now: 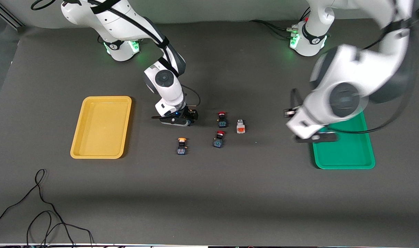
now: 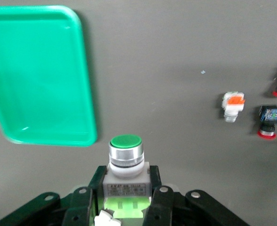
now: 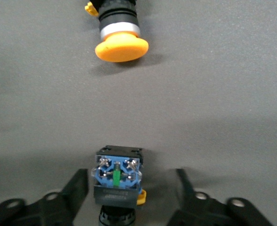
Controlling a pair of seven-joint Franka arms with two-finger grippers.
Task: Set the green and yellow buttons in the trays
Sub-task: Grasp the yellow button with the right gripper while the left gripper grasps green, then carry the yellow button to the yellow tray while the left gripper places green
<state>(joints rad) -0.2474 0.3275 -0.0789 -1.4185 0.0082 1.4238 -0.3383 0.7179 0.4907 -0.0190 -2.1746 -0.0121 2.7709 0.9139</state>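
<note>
My left gripper (image 1: 315, 138) is shut on a white-bodied button with a green cap (image 2: 126, 157) and holds it high over the table beside the green tray (image 1: 347, 153); the tray also shows in the left wrist view (image 2: 35, 75). My right gripper (image 3: 131, 178) is open, low over the table (image 1: 188, 117). Its fingers (image 3: 79, 181) stand on either side of a black-blue switch (image 3: 116, 181) without touching it, and the switch's cap is hidden. A yellow-orange capped button (image 1: 181, 145) (image 3: 121, 47) lies nearer the front camera. A white and orange switch (image 1: 240, 126) (image 2: 233, 104) lies mid-table. The yellow tray (image 1: 102, 127) is empty.
Two red-capped black-blue switches (image 1: 222, 119) (image 1: 219, 138) lie between the right gripper and the white and orange switch; both show in the left wrist view (image 2: 269, 121). A black cable (image 1: 40, 213) loops at the table's front corner at the right arm's end.
</note>
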